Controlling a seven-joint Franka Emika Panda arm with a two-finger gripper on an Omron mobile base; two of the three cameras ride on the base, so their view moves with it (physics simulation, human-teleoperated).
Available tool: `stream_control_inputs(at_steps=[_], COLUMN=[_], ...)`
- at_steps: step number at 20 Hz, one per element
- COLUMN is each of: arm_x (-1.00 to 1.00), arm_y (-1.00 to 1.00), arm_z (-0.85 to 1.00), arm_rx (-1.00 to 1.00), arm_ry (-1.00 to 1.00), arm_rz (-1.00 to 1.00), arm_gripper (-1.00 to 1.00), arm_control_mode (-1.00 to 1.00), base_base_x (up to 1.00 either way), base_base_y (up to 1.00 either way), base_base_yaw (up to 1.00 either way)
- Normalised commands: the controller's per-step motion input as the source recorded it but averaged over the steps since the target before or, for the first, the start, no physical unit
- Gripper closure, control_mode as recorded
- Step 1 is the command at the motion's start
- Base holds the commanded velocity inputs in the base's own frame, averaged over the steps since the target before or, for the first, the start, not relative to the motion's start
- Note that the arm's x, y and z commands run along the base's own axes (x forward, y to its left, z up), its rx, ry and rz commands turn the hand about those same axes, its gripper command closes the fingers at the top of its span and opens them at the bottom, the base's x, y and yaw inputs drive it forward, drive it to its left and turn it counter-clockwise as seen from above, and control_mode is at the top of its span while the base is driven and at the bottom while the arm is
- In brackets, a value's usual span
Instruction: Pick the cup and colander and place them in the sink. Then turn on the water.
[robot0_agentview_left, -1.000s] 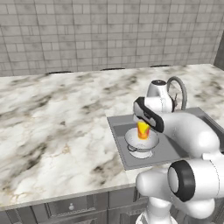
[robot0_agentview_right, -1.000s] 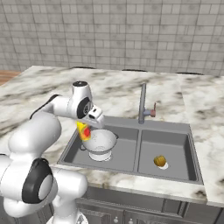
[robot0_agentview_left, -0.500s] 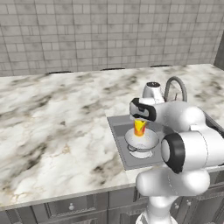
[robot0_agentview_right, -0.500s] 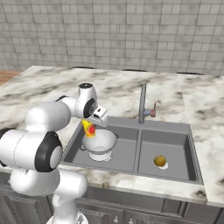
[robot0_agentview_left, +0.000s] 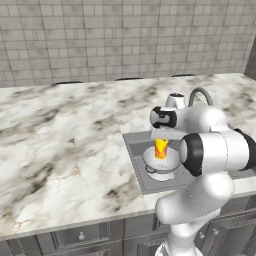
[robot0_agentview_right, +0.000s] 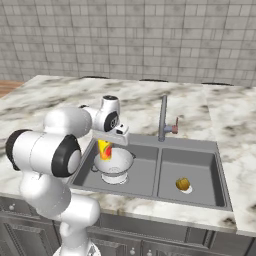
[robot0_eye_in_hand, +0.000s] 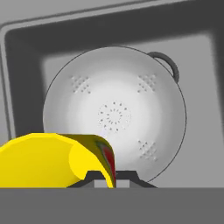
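The gripper (robot0_eye_in_hand: 106, 178) is clenched on the yellow cup (robot0_eye_in_hand: 52, 159), pinching its rim wall between the two finger tips. The cup (robot0_agentview_left: 161, 148) hangs just above the white colander (robot0_agentview_left: 161, 161), over the bowl's near side rather than its middle, and its red-orange patch shows on the side. In the right base view the cup (robot0_agentview_right: 104, 149) sits directly under the gripper (robot0_agentview_right: 112, 141), above the colander's rim; whether its bottom touches the colander cannot be told.

The colander (robot0_agentview_right: 114, 164) stands upright on its ring base in the left basin of the grey double sink (robot0_agentview_right: 197, 145). From the hand camera its perforated floor (robot0_eye_in_hand: 114, 116) and one dark side handle are visible. A yellowish-brown ball (robot0_agentview_right: 183, 184) lies in the right basin of the sink. The arched grey faucet (robot0_agentview_right: 163, 118) rises at the sink's back edge, between the two basins.
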Motion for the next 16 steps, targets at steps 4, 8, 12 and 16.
stream_control_inputs(at_steps=[4, 8, 12, 16], arm_x=[0.20, 0.24, 0.35, 0.25], arm_y=[0.00, 0.00, 0.00, 0.00], arm_z=[-0.21, -0.10, -0.26, -0.29], arm_rx=[0.00, 0.00, 0.00, 0.00], arm_ry=[0.00, 0.00, 0.00, 0.00], arm_rz=[0.07, 0.00, 0.00, 0.00], arm_gripper=[1.00, 1.00, 1.00, 1.00], arm_control_mode=[-1.00, -1.00, -1.00, -1.00], base_base_x=[0.00, 0.00, 0.00, 0.00], base_base_y=[0.00, 0.00, 0.00, 0.00], base_base_yaw=[0.00, 0.00, 0.00, 0.00])
